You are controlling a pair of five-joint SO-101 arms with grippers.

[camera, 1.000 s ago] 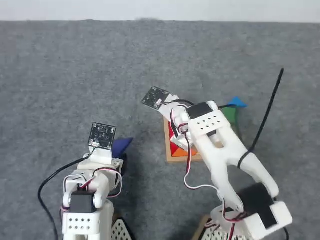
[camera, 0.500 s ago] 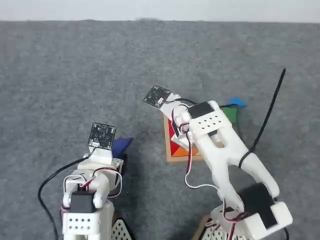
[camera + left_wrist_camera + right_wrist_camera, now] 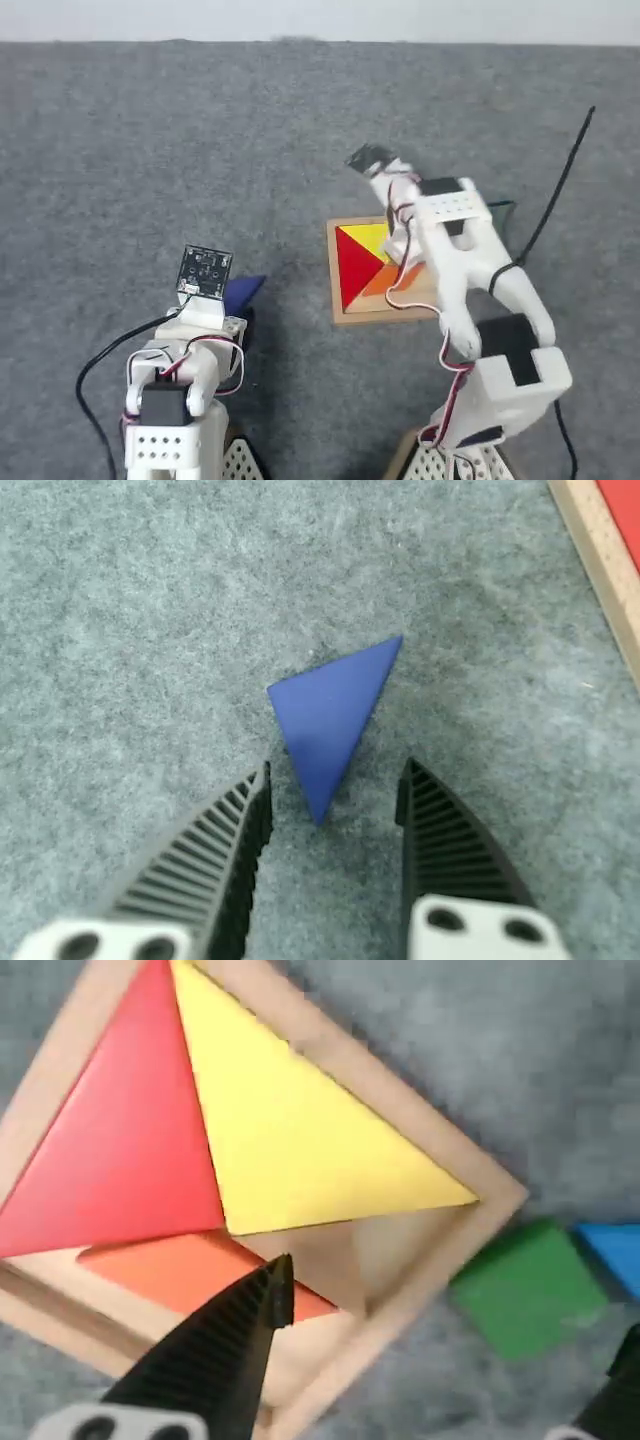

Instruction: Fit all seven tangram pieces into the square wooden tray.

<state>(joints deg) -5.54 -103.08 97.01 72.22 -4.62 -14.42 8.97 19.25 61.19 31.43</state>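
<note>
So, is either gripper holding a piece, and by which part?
Nothing is held. The left gripper is open, straddling a corner of the blue triangle without touching it; the right gripper is open above the tray.

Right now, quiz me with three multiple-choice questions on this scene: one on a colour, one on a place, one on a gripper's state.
1. The square piece outside the square wooden tray is: A red; B green; C yellow.
2. The dark blue triangle lies: A in the tray; B on the grey carpet before the left gripper; C on the square piece.
3. The left gripper is: A open; B shut on the triangle; C shut empty.
B, it shows green beside the tray's corner; B, carpet surrounds it; A, its fingers stand apart.
</note>
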